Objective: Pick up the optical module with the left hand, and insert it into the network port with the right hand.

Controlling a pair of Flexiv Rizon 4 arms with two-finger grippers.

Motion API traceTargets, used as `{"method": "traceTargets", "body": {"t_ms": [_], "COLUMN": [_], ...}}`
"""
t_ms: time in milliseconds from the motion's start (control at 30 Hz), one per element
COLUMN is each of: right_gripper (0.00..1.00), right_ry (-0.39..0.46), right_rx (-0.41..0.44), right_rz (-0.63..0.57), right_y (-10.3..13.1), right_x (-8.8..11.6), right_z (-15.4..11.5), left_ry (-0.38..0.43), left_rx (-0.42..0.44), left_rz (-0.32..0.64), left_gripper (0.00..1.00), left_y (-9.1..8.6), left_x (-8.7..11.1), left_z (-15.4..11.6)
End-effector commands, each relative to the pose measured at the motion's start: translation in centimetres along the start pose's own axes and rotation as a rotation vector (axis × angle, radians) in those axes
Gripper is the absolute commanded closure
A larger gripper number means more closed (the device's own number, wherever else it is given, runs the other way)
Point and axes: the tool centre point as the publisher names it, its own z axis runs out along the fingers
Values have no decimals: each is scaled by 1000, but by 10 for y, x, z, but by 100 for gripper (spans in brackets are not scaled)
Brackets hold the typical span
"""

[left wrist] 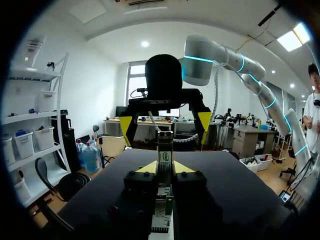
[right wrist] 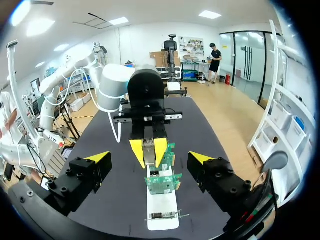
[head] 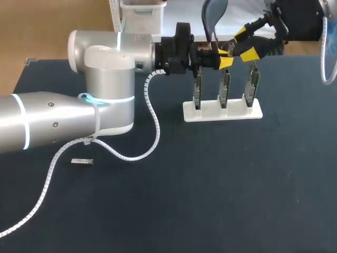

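Left gripper (left wrist: 165, 167) grips the optical module (left wrist: 164, 156) above the white card rack (head: 222, 112); right gripper (head: 245, 44) gapes opposite, apparently straddling its free end. Close the right squarely on the body before the left lets go

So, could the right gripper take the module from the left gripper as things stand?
Probably yes. The right gripper is open and faces the left gripper, which is shut on the module; nothing shows between them.
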Motion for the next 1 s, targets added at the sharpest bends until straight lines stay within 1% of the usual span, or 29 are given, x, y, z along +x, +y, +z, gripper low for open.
{"method": "traceTargets", "body": {"t_ms": [33,200,400,533,733,867,1000], "right_gripper": [0,0,0,0,0,0,0], "right_ry": [-2,-8,-6,-1,-16,-32,-26], "right_rx": [9,-2,-6,-3,0,-10,-13], "right_rz": [-13,-24,-19,1,30,47,53], "right_y": [6,9,8,7,4,3,2], "right_x": [-6,-12,-14,-13,-12,-11,-10], "right_z": [2,6,11,14,16,16,17], "left_ry": [1,1,1,1,1,1,1], "left_rx": [0,0,0,0,0,0,0], "left_rz": [0,0,0,0,0,0,0], "left_gripper": [100,100,100,100,100,100,100], "left_y": [1,1,1,1,1,1,1], "left_x": [0,0,0,0,0,0,0], "left_z": [1,1,1,1,1,1,1]}}
